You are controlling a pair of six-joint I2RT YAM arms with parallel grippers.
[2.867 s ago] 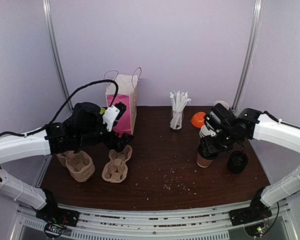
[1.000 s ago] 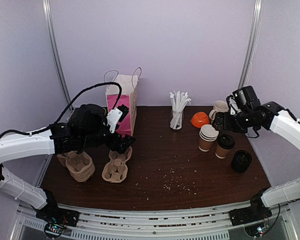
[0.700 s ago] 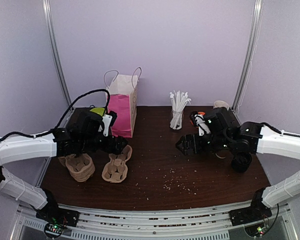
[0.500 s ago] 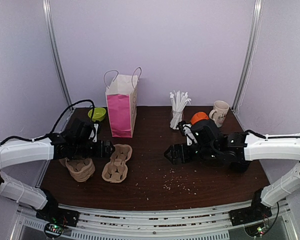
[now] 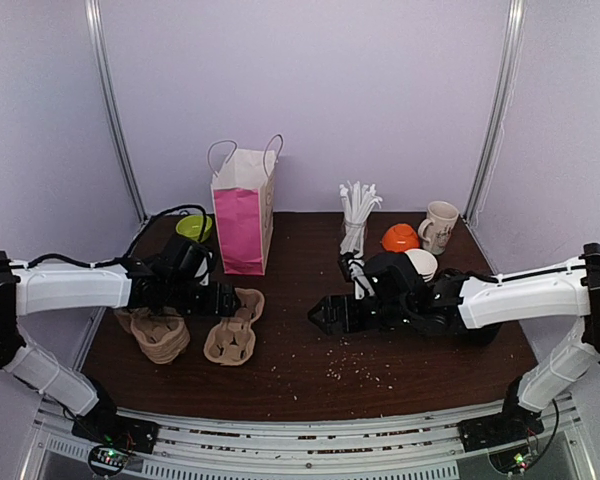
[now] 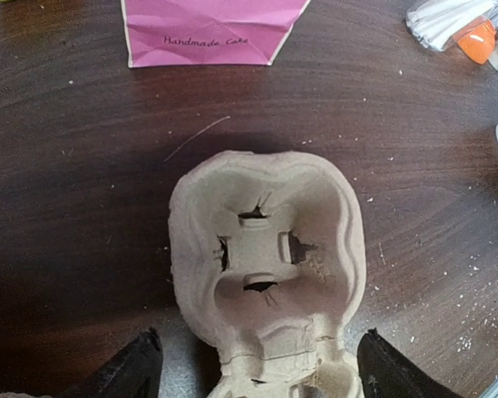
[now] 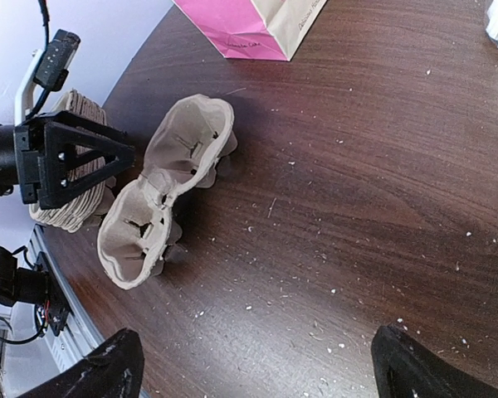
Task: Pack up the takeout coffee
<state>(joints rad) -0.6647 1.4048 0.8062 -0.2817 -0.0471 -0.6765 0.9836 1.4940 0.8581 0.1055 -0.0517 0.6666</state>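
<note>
Since the coffee is what has to travel, I look for it first: the takeout coffee cup (image 5: 420, 262) is hidden in the top view by my right forearm at the right of the table (image 5: 310, 380), and only the white top of a stack of cups shows just behind the forearm, in front of the orange bowl (image 5: 400, 238). I cannot see a black lid from here. The right gripper (image 7: 261, 365) hangs over bare wood with its jaws wide and nothing between them, well apart from the cup and pointing toward the pulp carrier (image 7: 170, 186). The left gripper (image 6: 257, 369) is also spread wide, one fingertip on each side of the carrier's narrow middle; I cannot tell whether either pad touches. I judge the cup to be light, with a thin paper wall that will dent under a hard squeeze and a press-on lid that could pop off. If it is full, which I cannot tell, it will be top-heavy and slosh. I would take it around the body at mid-height, below the rim, closing gently and keeping it upright. The carrier looks light, soft-edged and liable to slide, so it wants steadying while a cup seats.
</note>
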